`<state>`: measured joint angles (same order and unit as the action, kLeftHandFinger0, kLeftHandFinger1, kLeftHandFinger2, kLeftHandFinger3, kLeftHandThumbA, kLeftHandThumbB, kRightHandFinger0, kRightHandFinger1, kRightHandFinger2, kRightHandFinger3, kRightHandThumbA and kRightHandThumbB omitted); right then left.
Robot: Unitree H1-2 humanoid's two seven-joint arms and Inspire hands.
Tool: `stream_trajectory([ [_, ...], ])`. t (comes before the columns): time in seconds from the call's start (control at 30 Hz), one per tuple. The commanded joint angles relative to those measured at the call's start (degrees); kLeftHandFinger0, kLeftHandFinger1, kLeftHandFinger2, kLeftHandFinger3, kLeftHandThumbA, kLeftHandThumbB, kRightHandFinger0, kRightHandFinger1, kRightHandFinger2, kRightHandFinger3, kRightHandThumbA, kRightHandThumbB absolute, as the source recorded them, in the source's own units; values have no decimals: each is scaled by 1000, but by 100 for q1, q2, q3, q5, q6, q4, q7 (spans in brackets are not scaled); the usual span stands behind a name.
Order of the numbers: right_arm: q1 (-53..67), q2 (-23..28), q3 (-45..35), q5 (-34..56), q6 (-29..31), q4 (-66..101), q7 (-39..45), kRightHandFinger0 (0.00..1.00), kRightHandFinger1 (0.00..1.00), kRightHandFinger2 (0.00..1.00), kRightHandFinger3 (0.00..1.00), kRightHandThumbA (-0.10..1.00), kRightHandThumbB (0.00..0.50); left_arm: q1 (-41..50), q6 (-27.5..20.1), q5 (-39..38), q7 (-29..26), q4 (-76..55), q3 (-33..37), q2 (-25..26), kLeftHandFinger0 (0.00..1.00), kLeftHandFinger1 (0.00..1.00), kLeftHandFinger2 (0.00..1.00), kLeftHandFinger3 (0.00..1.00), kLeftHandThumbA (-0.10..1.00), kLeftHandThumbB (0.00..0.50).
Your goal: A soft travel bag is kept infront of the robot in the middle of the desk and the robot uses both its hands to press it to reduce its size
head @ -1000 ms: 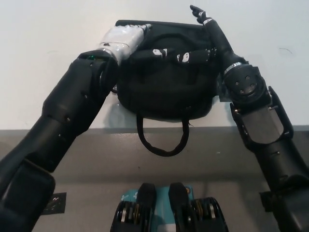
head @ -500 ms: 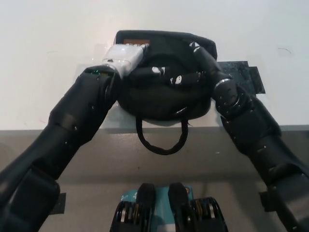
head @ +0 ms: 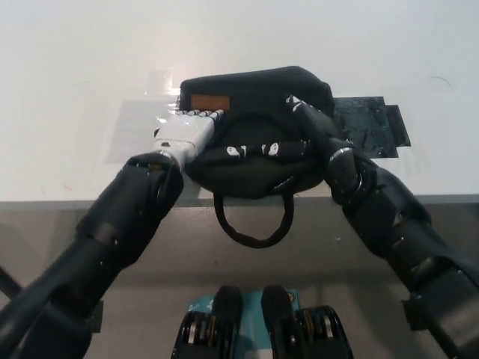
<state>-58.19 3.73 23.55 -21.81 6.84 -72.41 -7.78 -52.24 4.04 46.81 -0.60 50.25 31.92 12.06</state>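
While hands press bag (head: 254, 149), white desk (head: 90, 67) shows dark patch.

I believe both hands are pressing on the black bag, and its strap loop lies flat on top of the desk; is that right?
Not quite: the head view shows the strap loop hanging over the desk's front edge. Both the left hand and right hand do press on the black bag.

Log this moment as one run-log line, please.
stage: pressing | left hand: on bag's left side | right hand: on bag's right side | travel bag: at desk edge
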Motion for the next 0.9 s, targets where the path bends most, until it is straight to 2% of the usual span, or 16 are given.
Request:
stream_trajectory([
  [0.0, 749, 77, 202, -263, 57, -600, -116, 1000, 1000, 1000, 1000, 1000, 259, 700, -193, -47, -374, 632, 99, -12, 1000, 1000, 1000, 1000, 1000, 254],
  [0.07, 884, 19, 234, -264, 66, -670, -166, 1000, 1000, 1000, 1000, 1000, 232, 787, -256, -23, -479, 941, 168, -113, 1000, 1000, 1000, 1000, 1000, 257],
  [0.1, 984, -10, 233, -253, 6, -703, -158, 1000, 1000, 1000, 1000, 1000, 230, 878, -345, -37, -613, 1125, 184, -190, 1000, 1000, 1000, 1000, 1000, 276],
  [0.2, 1165, -35, 297, -318, -27, -775, -189, 1000, 1000, 1000, 1000, 1000, 237, 1026, -417, -49, -804, 1390, 229, -335, 1000, 1000, 1000, 1000, 1000, 276],
  [0.33, 1303, -57, 329, -317, 56, -817, -339, 1000, 1000, 1000, 1000, 1000, 211, 1118, -524, -34, -1020, 1581, 301, -409, 1000, 1000, 1000, 1000, 1000, 284],
  [0.37, 1329, -64, 304, -282, 115, -815, -397, 1000, 1000, 1000, 1000, 1000, 209, 1118, -532, -43, -1037, 1596, 308, -407, 1000, 1000, 1000, 1000, 1000, 285],
  [0.43, 1420, -66, 211, -187, 382, -792, -602, 1000, 1000, 1000, 1000, 1000, 155, 1099, -537, -48, -1060, 1619, 330, -402, 1000, 1000, 1000, 1000, 1000, 277],
  [0.47, 1465, -68, 171, -149, 517, -782, -689, 1000, 1000, 1000, 1000, 1000, 144, 1091, -541, -69, -1056, 1622, 325, -397, 1000, 1000, 1000, 1000, 1000, 276],
  [0.67, 1422, -59, 4, -36, 910, -728, -887, 1000, 1000, 1000, 1000, 1000, 118, 1024, -618, -182, -1041, 1395, 247, -217, 1000, 1000, 1000, 1000, 1000, 285],
  [0.73, 1306, -22, -154, 85, 1009, -594, -858, 1000, 1000, 1000, 1000, 1000, 128, 958, -575, -253, -845, 1031, 180, -80, 1000, 1000, 1000, 1000, 1000, 273],
  [0.8, 1187, 17, -266, 126, 1156, -474, -917, 1000, 1000, 1000, 1000, 1000, 183, 908, -541, -274, -782, 702, 139, 31, 1000, 1000, 1000, 1000, 1000, 271],
  [0.87, 988, 65, -647, 457, 1421, -172, -814, 1000, 1000, 1000, 1000, 1000, 179, 860, -565, -425, -680, 24, -40, 244, 1000, 1000, 1000, 1000, 1000, 277],
])
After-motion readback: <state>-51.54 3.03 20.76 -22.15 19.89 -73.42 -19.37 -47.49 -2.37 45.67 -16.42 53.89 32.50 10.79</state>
